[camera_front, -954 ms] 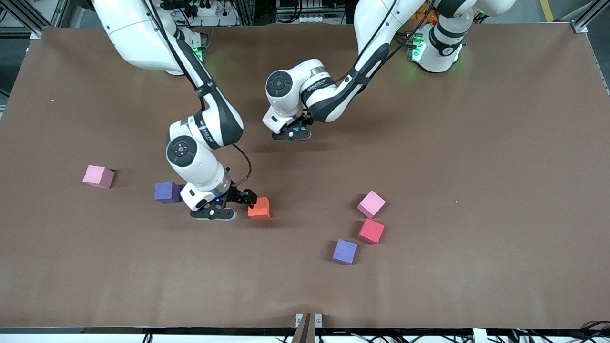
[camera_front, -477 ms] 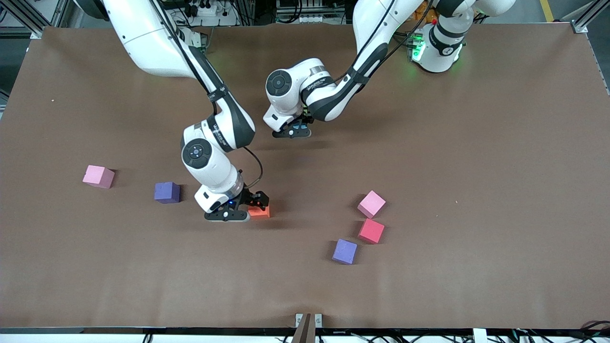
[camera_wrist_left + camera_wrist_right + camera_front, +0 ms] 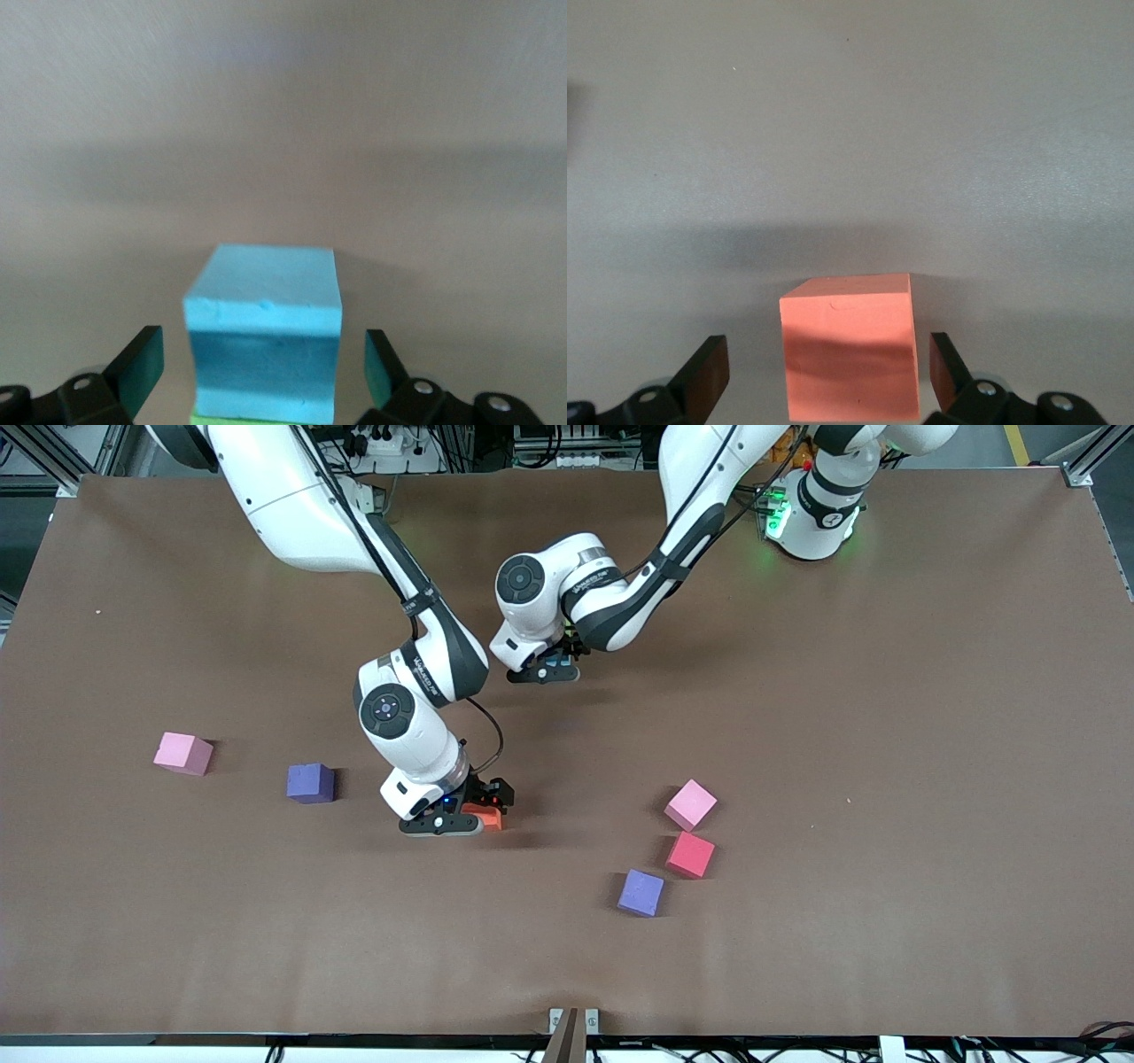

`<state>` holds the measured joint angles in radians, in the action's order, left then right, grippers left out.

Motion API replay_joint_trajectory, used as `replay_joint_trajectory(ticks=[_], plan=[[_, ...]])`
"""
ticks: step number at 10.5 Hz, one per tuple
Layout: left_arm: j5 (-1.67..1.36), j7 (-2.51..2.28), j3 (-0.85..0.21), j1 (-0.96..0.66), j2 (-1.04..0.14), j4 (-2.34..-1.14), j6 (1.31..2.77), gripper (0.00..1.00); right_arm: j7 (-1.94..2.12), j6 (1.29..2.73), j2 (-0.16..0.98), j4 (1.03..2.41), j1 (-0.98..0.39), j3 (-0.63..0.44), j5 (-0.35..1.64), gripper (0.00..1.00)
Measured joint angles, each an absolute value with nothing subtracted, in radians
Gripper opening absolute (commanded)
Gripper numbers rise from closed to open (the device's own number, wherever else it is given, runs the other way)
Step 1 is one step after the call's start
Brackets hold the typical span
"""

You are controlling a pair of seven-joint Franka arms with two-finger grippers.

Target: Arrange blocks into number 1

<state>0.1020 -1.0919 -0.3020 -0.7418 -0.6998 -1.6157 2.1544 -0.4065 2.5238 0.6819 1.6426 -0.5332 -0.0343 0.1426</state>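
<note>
An orange block (image 3: pixel 849 345) rests on the table between the open fingers of my right gripper (image 3: pixel 826 372); neither finger touches it. From the front, that gripper (image 3: pixel 474 815) covers most of the orange block (image 3: pixel 493 821). My left gripper (image 3: pixel 260 367) stands open astride a light blue block (image 3: pixel 263 341), and a strip of a green block (image 3: pixel 257 419) shows against that block's edge. The left gripper (image 3: pixel 547 668) is low over the table's middle, nearer the bases. Loose on the table lie a pink block (image 3: pixel 183 753), a purple block (image 3: pixel 310 783), another pink block (image 3: pixel 690 804), a red block (image 3: pixel 690 855) and another purple block (image 3: pixel 640 892).
The brown table (image 3: pixel 886 735) bears only the blocks. Pink, red and purple blocks cluster close together toward the left arm's end from the orange block. The two arms' wrists stand close to each other near the middle.
My right gripper has slid toward the left arm's end, away from the purple block, and now straddles the orange block it was beside. The left gripper has barely moved.
</note>
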Motion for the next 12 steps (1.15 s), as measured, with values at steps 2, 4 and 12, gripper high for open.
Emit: replay_joint_trajectory(ticks=[2,4,12], plan=[[0.111,-1.04,-0.291,-0.649,-0.657,-1.614,2.12,1.0,-0.406,2.535,0.694,1.642,-0.533,-0.034,0.132,1.0],[0.141,-0.919,-0.286,-0.503,-0.639,-1.615,2.084,1.0,-0.405,2.544,0.699,1.64,-0.535,-0.034,0.122,1.0],[0.215,-0.969,-0.282,-0.226,-0.653,-1.625,2.081,1.0,-0.404,2.588,0.734,1.635,-0.546,-0.034,-0.013,0.0]])
